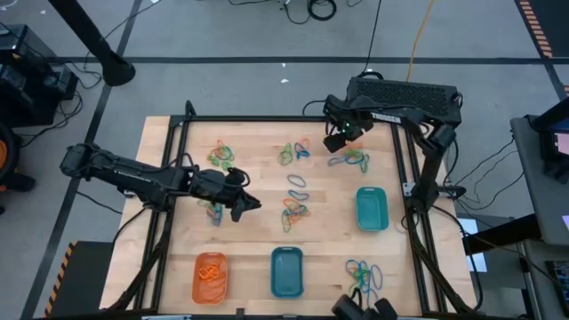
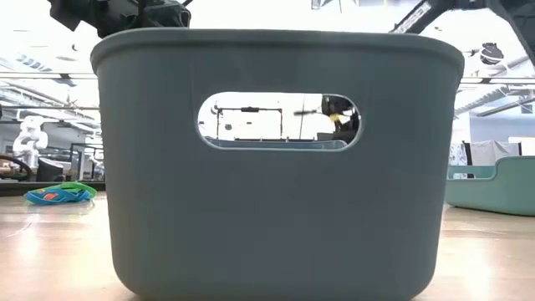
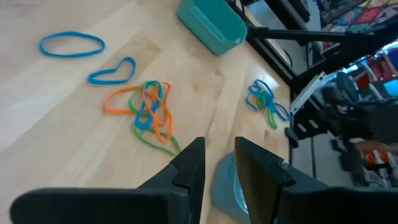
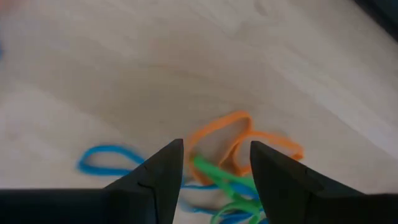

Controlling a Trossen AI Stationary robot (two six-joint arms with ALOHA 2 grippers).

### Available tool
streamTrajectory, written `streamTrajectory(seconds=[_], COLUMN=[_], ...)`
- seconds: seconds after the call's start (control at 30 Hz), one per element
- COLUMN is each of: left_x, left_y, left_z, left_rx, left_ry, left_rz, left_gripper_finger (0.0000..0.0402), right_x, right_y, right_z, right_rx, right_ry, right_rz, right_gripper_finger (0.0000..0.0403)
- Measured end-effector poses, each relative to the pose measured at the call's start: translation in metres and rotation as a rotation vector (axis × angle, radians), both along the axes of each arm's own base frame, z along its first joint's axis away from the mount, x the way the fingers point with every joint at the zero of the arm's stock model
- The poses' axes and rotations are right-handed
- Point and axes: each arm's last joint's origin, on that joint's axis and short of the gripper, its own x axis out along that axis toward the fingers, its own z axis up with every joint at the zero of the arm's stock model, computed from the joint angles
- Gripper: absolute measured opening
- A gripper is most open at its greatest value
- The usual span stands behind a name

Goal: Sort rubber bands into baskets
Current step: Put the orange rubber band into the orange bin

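Rubber bands in orange, blue and green lie in several small piles on the wooden table [image 1: 258, 249]. An orange basket [image 1: 211, 276] with orange bands in it, a blue basket [image 1: 286, 271] and a teal-green basket [image 1: 372, 208] stand toward the near and right sides. My left gripper [image 1: 252, 205] is open and empty above the table, short of a mixed pile [image 3: 146, 112]. My right gripper [image 1: 336, 139] is open over a pile of orange, green and blue bands [image 4: 239, 155] at the far right, its fingers either side of a green band; I cannot tell whether they touch it.
More piles lie at the far left [image 1: 222, 156], far middle [image 1: 293, 152], left [image 1: 213, 212] and near right [image 1: 364, 276]. Two loose blue bands [image 3: 71, 44] lie beyond the middle pile. A black frame [image 1: 404, 178] borders the table. The blue basket [image 2: 276, 167] fills the low view.
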Motion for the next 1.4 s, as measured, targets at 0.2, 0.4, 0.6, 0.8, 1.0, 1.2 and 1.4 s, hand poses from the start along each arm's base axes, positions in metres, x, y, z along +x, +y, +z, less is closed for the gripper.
streamTrajectory(seconds=[0.2, 0.4, 0.6, 0.8, 1.0, 1.2, 1.4], left_x=[0.002, 0.002, 0.002, 0.002, 0.002, 0.002, 0.002], left_y=[-0.001, -0.001, -0.001, -0.001, -0.001, -0.001, -0.001], left_z=[-0.001, -0.001, -0.001, -0.001, -0.001, -0.002, -0.002], left_rx=[-0.024, -0.025, -0.027, -0.029, -0.029, -0.029, -0.029], left_ry=[-0.002, 0.000, 0.002, 0.003, 0.003, 0.003, 0.003], left_rz=[-0.003, -0.001, 0.001, 0.002, 0.004, 0.004, 0.004], left_gripper_finger=[0.0092, 0.0092, 0.0092, 0.0093, 0.0093, 0.0093, 0.0093], right_x=[-0.005, -0.004, -0.010, -0.020, -0.024, -0.010, 0.001], right_y=[-0.010, -0.011, -0.012, -0.021, -0.023, -0.011, -0.002], right_z=[-0.020, -0.020, -0.010, -0.010, -0.010, -0.010, -0.010], right_rx=[0.061, 0.080, 0.053, 0.043, 0.084, 0.076, 0.070], right_ry=[0.042, 0.002, 0.011, 0.029, 0.006, -0.007, -0.015], right_rz=[-0.015, 0.003, -0.002, -0.035, -0.071, -0.045, -0.012], right_gripper_finger=[0.0178, 0.0178, 0.0177, 0.0160, 0.0143, 0.0141, 0.0141])
